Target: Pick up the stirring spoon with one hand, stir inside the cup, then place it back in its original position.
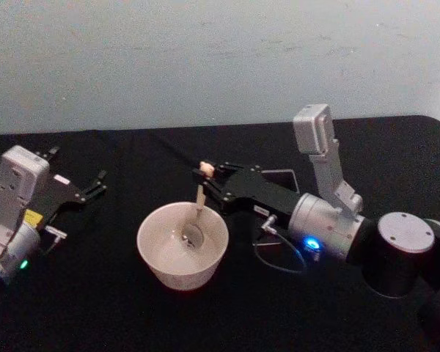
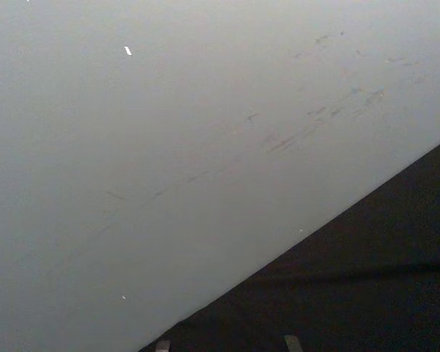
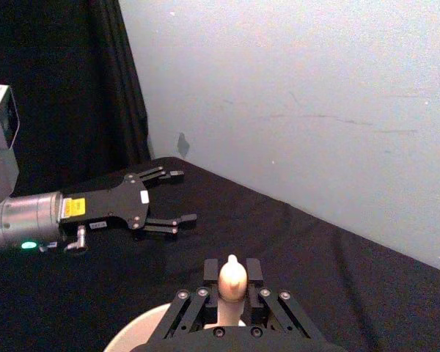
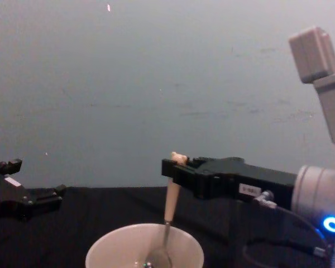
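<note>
**A:** What is the right gripper (image 1: pixel 209 176) doing?

**B:** It is pinching the spoon (image 1: pixel 199 202) just below the little bear head, with its fingers closing on the beige handle from both sides. The spoon is hanging almost upright, and its shiny metal bowl is sitting down inside the cup (image 1: pixel 148 253).

**A:** And where is the cup sitting?

**B:** Around the middle of the table (image 1: pixel 95 308), a little toward the near edge. The left gripper (image 1: pixel 77 167) is lying idle by the left edge with its fingers spread, holding nothing.

**A:** So it is stirring. What is that asking for?

**B:** I am thinking of small, slow circles, with the metal tip staying low and off the wall. The cup is looking wide, smooth and thin-rimmed, so a hard nudge could be sliding it across the black cloth. The handle is slim and rounded, so it may be twisting in a loose grip.
</note>
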`<action>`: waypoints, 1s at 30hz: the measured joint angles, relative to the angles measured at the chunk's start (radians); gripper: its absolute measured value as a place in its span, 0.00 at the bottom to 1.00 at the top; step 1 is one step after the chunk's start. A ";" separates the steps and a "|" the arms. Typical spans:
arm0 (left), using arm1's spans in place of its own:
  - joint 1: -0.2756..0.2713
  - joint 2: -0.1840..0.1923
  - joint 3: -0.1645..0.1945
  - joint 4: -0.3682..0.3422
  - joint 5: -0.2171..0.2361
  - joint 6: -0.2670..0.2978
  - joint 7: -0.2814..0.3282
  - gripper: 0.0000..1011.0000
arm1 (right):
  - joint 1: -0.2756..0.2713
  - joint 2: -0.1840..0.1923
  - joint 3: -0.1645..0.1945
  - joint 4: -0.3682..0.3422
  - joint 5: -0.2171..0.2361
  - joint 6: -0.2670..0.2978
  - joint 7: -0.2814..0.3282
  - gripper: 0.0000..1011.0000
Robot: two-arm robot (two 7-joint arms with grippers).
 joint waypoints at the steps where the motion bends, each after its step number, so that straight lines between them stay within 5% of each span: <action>1: 0.000 0.000 0.000 0.000 0.000 0.000 0.000 0.99 | -0.003 0.004 0.002 -0.005 0.000 0.000 0.001 0.21; 16: 0.000 0.000 0.000 0.000 0.000 0.000 0.000 0.99 | -0.091 0.097 0.011 -0.138 0.043 0.018 0.062 0.21; 30: 0.000 0.000 0.000 0.000 0.000 0.000 0.000 0.99 | -0.053 0.035 -0.053 -0.097 0.028 0.018 0.050 0.21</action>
